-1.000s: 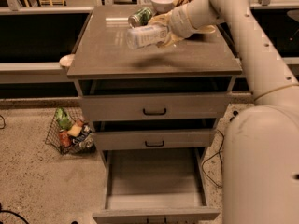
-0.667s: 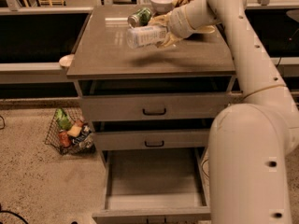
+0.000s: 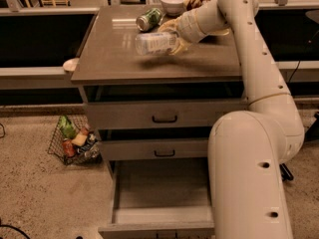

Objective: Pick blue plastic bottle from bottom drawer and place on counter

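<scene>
Letting go of the blue plastic bottle (image 3: 154, 43) near its right end, the tool (image 3: 175, 35) sits over the far middle of the worktop (image 3: 114, 54), opening around the bottle. The bottle lies on its side, its length running left to right. A dark shadow falls on the surface just near of it, so it seems to be a little above the worktop rather than resting there, though I cannot tell this for sure. Just beyond the bottle, a green can (image 3: 149, 20) lies tilted on the worktop, and a white bowl (image 3: 173, 3) stands at the far edge. The pale arm (image 3: 249, 68) rises on the right and bends over towards the tool. Below, the bottom drawer (image 3: 159, 188) is pulled out, showing its plain grey floor. The two upper drawers are closed. A wire basket (image 3: 75, 141) of packets stands on the floor to the left.
</scene>
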`<state>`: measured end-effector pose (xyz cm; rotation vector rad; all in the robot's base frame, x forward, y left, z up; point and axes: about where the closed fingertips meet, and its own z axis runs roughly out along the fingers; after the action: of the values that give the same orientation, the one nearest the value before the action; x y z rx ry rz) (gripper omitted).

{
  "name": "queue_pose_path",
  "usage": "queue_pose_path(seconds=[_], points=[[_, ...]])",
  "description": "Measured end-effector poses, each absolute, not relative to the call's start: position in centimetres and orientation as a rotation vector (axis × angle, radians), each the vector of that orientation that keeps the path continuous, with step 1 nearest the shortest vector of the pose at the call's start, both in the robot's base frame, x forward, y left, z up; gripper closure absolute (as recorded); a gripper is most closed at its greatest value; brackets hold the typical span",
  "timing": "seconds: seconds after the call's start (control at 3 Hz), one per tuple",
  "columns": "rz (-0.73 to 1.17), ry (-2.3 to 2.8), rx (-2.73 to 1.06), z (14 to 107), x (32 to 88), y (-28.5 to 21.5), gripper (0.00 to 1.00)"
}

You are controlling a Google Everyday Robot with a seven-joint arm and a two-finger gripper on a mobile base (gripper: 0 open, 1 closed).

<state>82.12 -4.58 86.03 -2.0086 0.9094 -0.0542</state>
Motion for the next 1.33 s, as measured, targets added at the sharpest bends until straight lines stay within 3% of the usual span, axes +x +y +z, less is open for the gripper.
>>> queue_pose_path(seconds=[0.33,1.33], points=[[-0.041,0.933,-1.988,86.0,82.6,-4.8,0.04],[-0.07,0.957,-1.918,87.4,83.3,-7.0,0.0]])
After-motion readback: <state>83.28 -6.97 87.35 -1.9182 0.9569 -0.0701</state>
